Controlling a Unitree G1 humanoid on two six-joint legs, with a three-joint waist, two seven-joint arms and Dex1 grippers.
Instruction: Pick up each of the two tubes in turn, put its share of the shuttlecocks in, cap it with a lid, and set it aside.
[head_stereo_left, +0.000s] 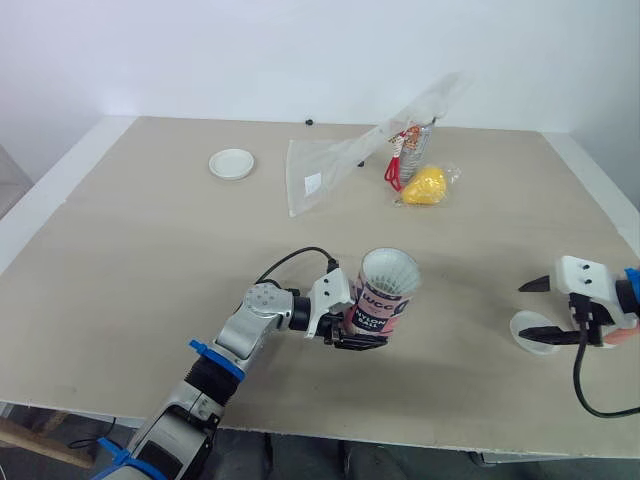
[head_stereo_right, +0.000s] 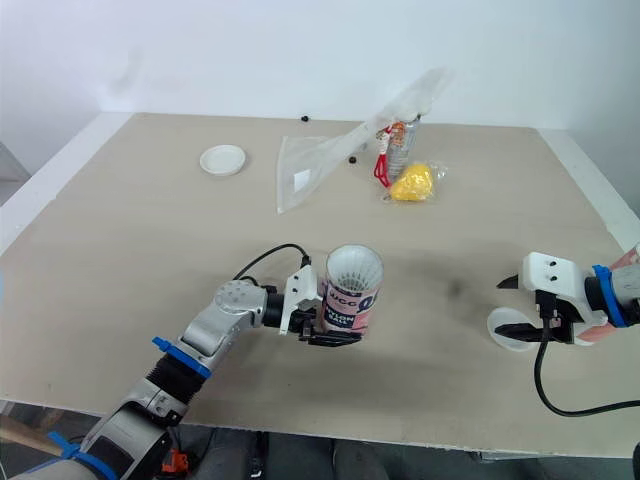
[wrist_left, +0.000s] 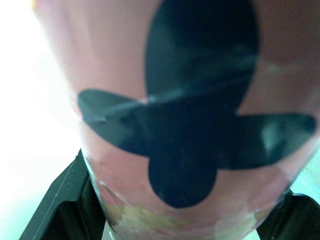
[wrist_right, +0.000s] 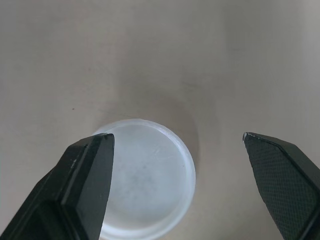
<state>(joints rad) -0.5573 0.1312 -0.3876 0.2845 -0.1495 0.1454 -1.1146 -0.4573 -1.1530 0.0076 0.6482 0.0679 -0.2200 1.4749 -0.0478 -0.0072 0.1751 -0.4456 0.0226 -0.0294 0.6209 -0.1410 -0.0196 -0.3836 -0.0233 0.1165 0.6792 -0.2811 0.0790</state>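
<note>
Beige tabletop (head_stereo_left: 150, 260); crumpled clear plastic bag (head_stereo_left: 340, 165) lay near the far edge. Pink cardboard tube (head_stereo_left: 380, 305), near the front edge, was clamped in the left gripper (head_stereo_left: 358, 318) with white shuttlecocks (head_stereo_left: 390, 270) in its mouth: filled, judged uncapped. Right gripper (wrist_right: 175, 139), fingers spread, hovered over a round white plastic lid (wrist_right: 145, 175) by the right edge. Spare white lid (head_stereo_left: 231, 163) sat far-left. Second tube judged still to do. Label: "UCC" and "NYLON BALL" legible, rest unclear.

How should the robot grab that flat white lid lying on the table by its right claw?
Probably by the rim, coming straight down from above. The lid lies flat on the table, thin and round, so only its opposite edges offer a hold. The right end effector hangs open over it, so it would likely need to centre itself, lower, and close across the rim.
</note>
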